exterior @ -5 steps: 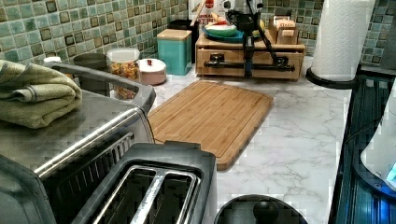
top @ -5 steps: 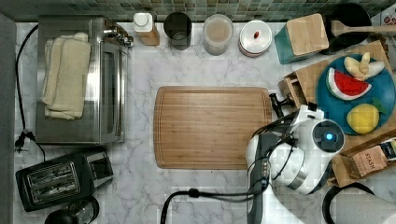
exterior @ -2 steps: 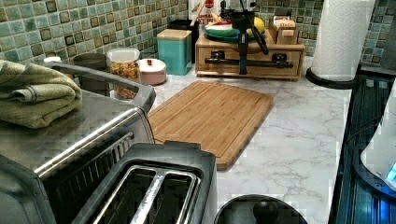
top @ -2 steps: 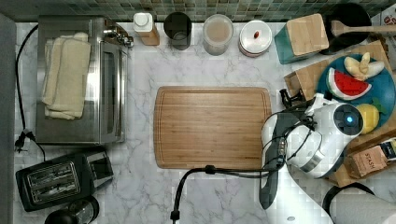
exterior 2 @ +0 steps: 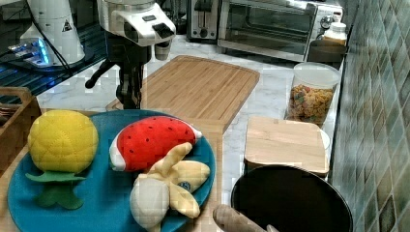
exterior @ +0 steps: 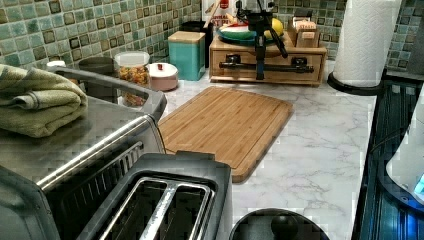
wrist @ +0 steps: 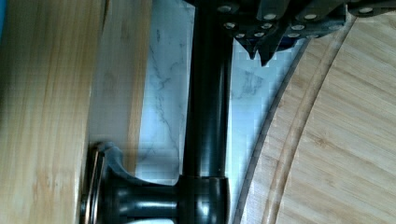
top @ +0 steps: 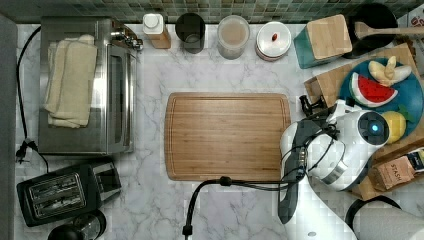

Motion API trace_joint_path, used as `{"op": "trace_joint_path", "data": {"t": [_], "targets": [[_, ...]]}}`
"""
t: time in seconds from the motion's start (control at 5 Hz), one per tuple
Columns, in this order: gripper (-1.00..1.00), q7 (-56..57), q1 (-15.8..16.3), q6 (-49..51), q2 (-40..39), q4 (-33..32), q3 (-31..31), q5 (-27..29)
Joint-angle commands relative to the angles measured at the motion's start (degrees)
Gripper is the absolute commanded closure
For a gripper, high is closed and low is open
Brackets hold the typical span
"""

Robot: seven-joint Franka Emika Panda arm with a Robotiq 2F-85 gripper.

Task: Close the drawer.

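Observation:
The light-wood drawer (exterior: pixel 300 75) sits pushed into its wooden cabinet, its front about flush with the frame in the left view. Its long black bar handle (exterior: pixel 235 65) runs across the front. My gripper (exterior: pixel 260 74) hangs straight down against the middle of that handle. In the wrist view the handle (wrist: pixel 208 116) lies between the drawer front (wrist: pixel 116 93) and my gripper (wrist: pixel 260 53), whose two tips sit close together, shut, on the cutting-board side of the bar. From the top view the gripper (top: pixel 311 107) is at the cabinet's edge, under my white wrist.
The bamboo cutting board (top: pixel 227 135) lies flat right in front of the drawer. A blue plate (exterior 2: pixel 96 193) of toy fruit rests on the cabinet top. A paper towel roll (exterior: pixel 365 40) stands beside the cabinet. Toaster oven (top: pixel 85 85) and toaster (top: pixel 60 192) fill the top view's left.
My gripper has travelled toward the cabinet with the handle, and the drawer, which stuck out a second ago, has slid in until its front is about flush.

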State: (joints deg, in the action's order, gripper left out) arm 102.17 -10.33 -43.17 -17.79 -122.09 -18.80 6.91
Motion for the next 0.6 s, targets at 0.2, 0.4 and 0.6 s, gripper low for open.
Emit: {"op": "trace_joint_path", "data": {"t": [0.2,0.4,0.6], "targets": [[1.00,5.2,-4.8,-8.5,0.5,16.9,-3.7,1.7],[1.00,5.2,-5.0,-8.5,0.5,16.9,-3.5,1.6],[1.00,5.1,-5.1,-8.5,0.5,16.9,-3.4,1.5]]}}
